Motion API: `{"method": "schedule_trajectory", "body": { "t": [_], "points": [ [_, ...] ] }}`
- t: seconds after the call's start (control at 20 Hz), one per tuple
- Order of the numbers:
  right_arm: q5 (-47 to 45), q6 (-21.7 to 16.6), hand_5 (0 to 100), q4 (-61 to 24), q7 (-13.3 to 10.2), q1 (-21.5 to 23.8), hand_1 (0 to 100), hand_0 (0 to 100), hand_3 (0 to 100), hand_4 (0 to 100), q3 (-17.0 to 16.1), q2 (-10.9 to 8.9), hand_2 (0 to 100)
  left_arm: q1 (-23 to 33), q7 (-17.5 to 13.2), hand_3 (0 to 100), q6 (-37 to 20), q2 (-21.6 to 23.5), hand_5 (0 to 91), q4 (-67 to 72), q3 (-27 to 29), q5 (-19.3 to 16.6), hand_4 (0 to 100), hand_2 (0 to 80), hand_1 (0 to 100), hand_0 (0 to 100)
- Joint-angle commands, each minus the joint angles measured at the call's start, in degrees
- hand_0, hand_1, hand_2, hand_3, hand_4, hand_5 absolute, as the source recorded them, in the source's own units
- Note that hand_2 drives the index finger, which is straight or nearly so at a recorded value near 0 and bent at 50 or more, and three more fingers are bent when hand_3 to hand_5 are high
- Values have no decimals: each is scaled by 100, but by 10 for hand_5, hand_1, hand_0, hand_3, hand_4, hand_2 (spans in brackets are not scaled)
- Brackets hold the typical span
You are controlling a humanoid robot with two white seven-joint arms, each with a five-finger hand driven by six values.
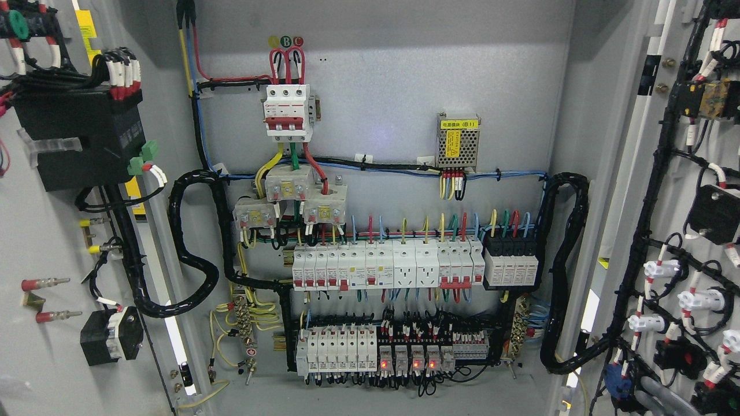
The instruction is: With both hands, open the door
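Both doors of a grey electrical cabinet stand swung open. The left door (52, 231) shows its inner face at the picture's left, with a black box and wiring on it. The right door (682, 231) shows its inner face at the right, with black cable looms and white switch backs. Between them the cabinet's back panel (393, 86) is in full view. Neither of my hands or arms is in view.
On the back panel sit a red-and-white main breaker (287, 111), a perforated power supply (458, 143), a row of white breakers (387, 264) and a lower row of relays with red lights (404, 358). Thick black cable loops hang at both inner sides.
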Motion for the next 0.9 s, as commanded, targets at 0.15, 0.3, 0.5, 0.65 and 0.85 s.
{"method": "schedule_trajectory", "body": {
  "t": [0.15, 0.3, 0.5, 0.65, 0.85],
  "points": [
    [-472, 59, 0, -3, -26, 16, 12, 218, 0, 0, -84, 198, 0, 401, -40, 0, -194, 88, 0, -425, 1098, 12, 0, 0, 0, 0],
    [-490, 59, 0, 5, -26, 16, 12, 217, 0, 0, -225, 198, 0, 516, -40, 0, -176, 88, 0, -408, 1318, 230, 0, 0, 0, 0],
    [-490, 59, 0, 5, -26, 25, 13, 218, 0, 0, -383, 207, 0, 630, -40, 0, -150, 88, 0, -408, 1696, 424, 0, 0, 0, 0],
    [-490, 50, 0, 5, -17, 95, 13, 218, 0, 0, -436, 207, 0, 683, -40, 0, -124, 88, 0, -399, 1968, 635, 0, 0, 0, 0],
    [-490, 24, 0, 5, -17, 166, 12, 218, 0, 0, -471, 216, 0, 709, -40, 0, -71, 96, 0, -399, 2110, 785, 0, 0, 0, 0]
  ]
}}
